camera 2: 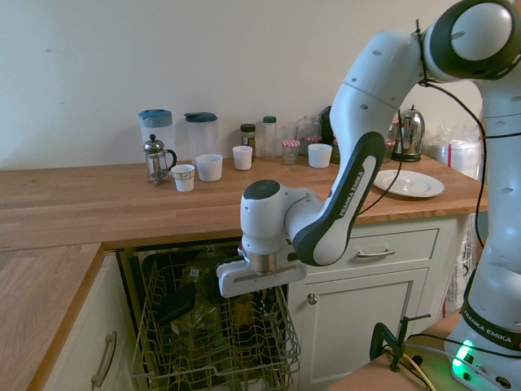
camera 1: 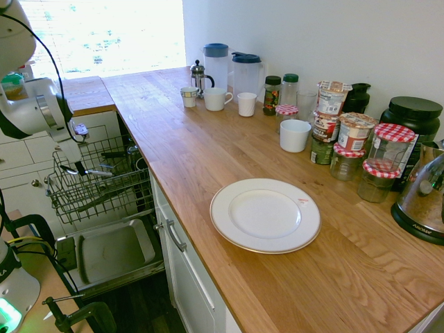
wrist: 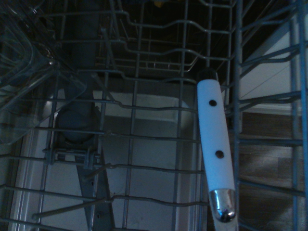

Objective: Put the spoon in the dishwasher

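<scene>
The dishwasher stands open under the counter, its door [camera 1: 111, 251] dropped flat and its grey wire rack [camera 1: 104, 189] pulled out. My gripper [camera 1: 81, 168] hangs just over the rack's left part, shut on the spoon [camera 1: 97, 172], a piece with a white handle. In the second exterior view the hand [camera 2: 252, 278] sits low over the rack [camera 2: 216, 346] and hides the fingers. The wrist view looks down through the rack wires [wrist: 139, 130]; the spoon's white handle with two dark rivets and a shiny metal end [wrist: 215, 144] shows there.
The wooden counter [camera 1: 208, 149] carries a white plate [camera 1: 265, 214], mugs [camera 1: 295, 135], jars, two pitchers, a French press [camera 1: 198, 76] and a kettle [camera 1: 424, 201]. White cabinet drawers [camera 1: 186, 270] flank the dishwasher. Dark items [camera 2: 191, 314] and a clear container [wrist: 29, 96] sit in the rack.
</scene>
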